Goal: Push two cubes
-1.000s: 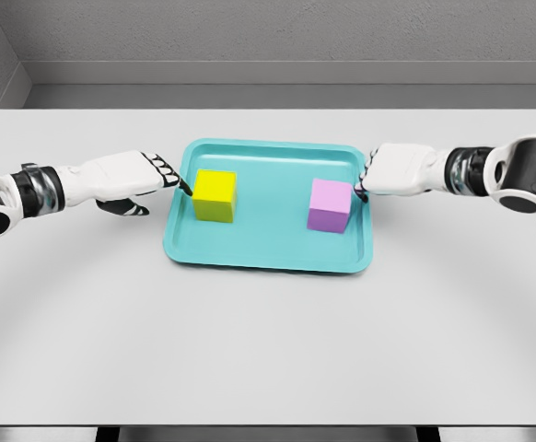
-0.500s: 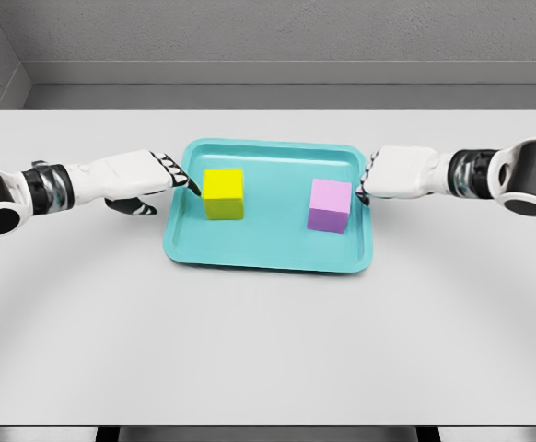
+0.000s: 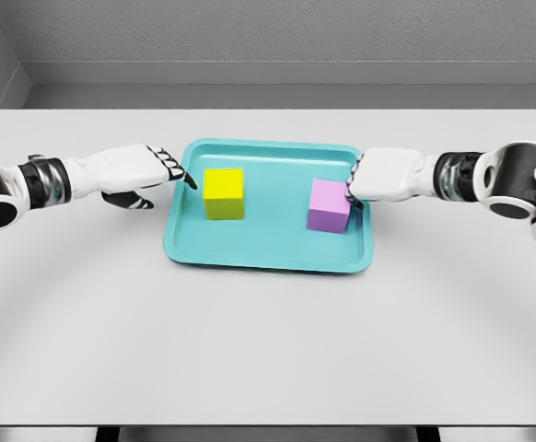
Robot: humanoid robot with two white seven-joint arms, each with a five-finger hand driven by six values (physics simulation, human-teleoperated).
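A yellow cube (image 3: pixel 224 193) and a pink cube (image 3: pixel 329 205) sit in a teal tray (image 3: pixel 268 249) on the white table. My left hand (image 3: pixel 171 172) reaches in from the left, fingers extended, its fingertips just left of the yellow cube over the tray's left rim. My right hand (image 3: pixel 360 182) comes from the right with fingers curled, its fingertips (image 3: pixel 352 187) touching the pink cube's upper right edge. Neither hand holds anything.
The white table (image 3: pixel 268 350) spreads wide around the tray. A grey wall runs along the table's far edge.
The yellow cube slid right inside the tray, then stopped; my left hand rose slightly. My right hand moved left onto the pink cube's right side.
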